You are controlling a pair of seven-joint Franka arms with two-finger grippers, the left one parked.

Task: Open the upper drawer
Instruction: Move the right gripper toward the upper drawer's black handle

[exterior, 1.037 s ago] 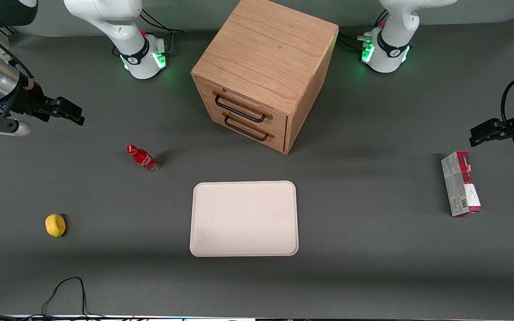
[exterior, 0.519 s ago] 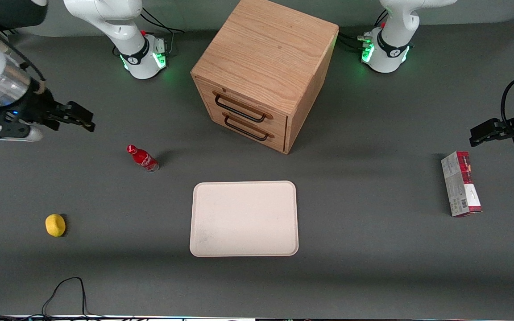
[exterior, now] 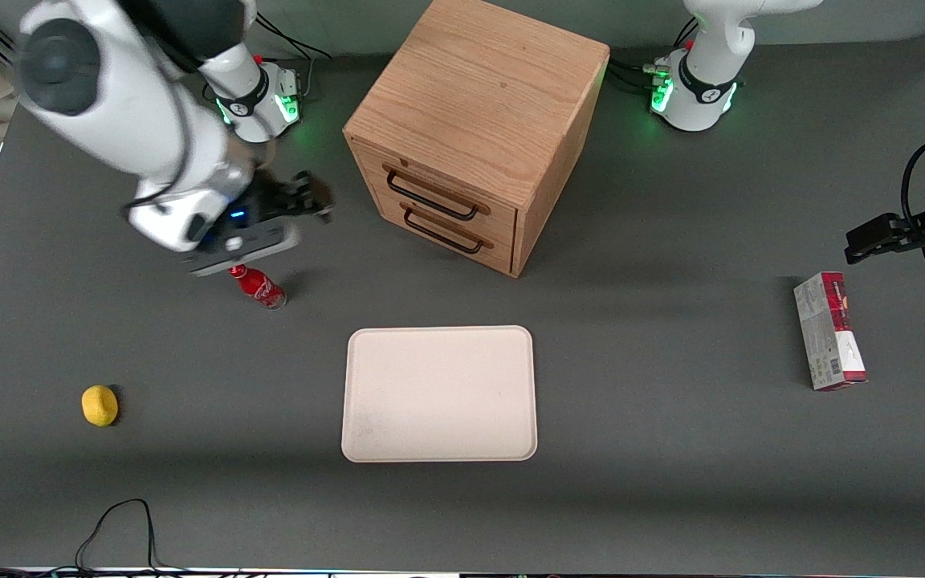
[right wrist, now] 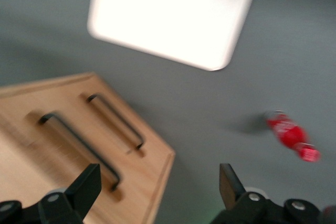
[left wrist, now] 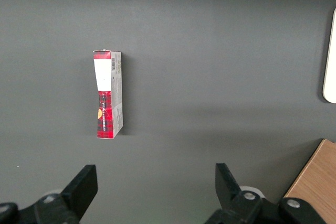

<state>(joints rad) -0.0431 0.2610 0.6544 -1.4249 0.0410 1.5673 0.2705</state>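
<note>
The wooden cabinet (exterior: 478, 96) stands at the back middle of the table. The upper drawer (exterior: 430, 186) is shut, its black bar handle (exterior: 433, 197) flat along its front. In the right wrist view that handle (right wrist: 79, 148) runs close to one fingertip (right wrist: 86, 182). The lower drawer (exterior: 450, 241) beneath it is shut too; its handle (right wrist: 118, 121) also shows in the right wrist view. My right gripper (exterior: 314, 201) hovers above the table beside the cabinet, toward the working arm's end, a short way from the drawer fronts. In the right wrist view the gripper (right wrist: 157, 184) is open and empty.
A red bottle (exterior: 258, 287) stands just nearer the front camera than the gripper, and shows in the right wrist view (right wrist: 289, 135). A cream tray (exterior: 440, 393) lies in front of the cabinet. A yellow lemon (exterior: 99, 405) and a red-and-white box (exterior: 829, 331) lie toward the table's ends.
My right arm has swung in from the working arm's end of the table toward the cabinet. The gripper now hangs near the drawer fronts. The drawers have not moved.
</note>
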